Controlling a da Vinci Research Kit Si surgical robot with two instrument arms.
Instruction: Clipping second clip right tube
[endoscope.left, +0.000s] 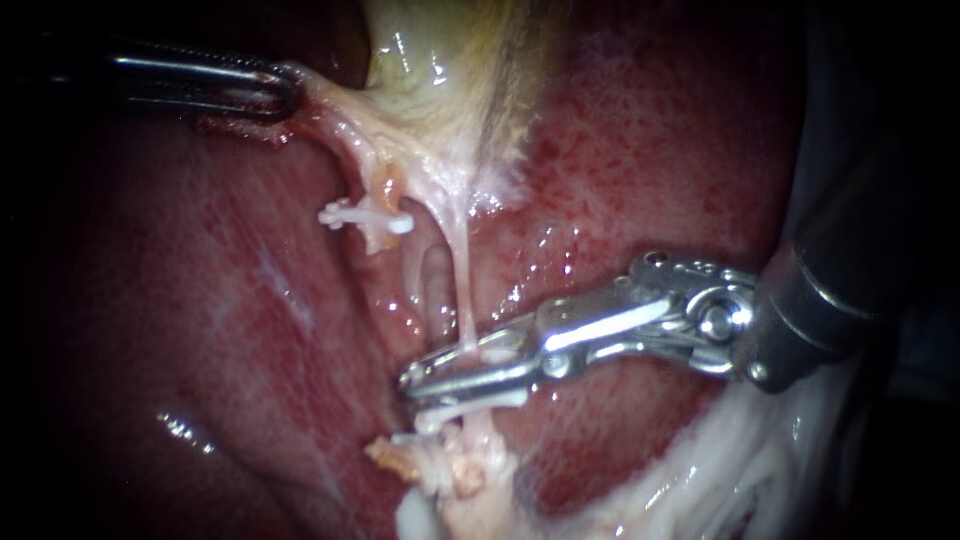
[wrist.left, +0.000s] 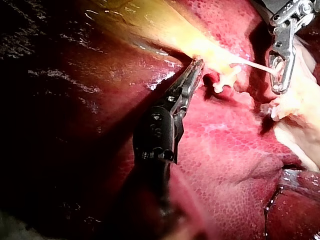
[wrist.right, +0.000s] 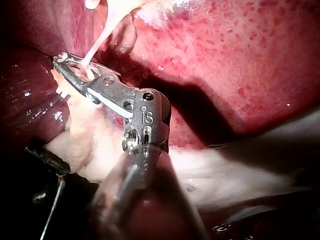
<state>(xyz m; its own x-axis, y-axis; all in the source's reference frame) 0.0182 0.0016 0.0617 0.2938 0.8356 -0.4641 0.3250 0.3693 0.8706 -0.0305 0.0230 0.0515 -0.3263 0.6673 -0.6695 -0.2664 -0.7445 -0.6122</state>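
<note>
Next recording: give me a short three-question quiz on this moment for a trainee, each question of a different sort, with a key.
1. True or false: the end effector of the left instrument is open and holds nothing.
2. Multiple choice: the end effector of the right instrument is closed on (A) the liver, (B) the right tube, (C) a loose swab.
3. Fill in: the white clip on the right tube lies on the side of the right instrument's end effector ____ the gallbladder (toward / away from).

Key: 1 false, it is shut on gallbladder tissue. 2 B. 3 away from.
</note>
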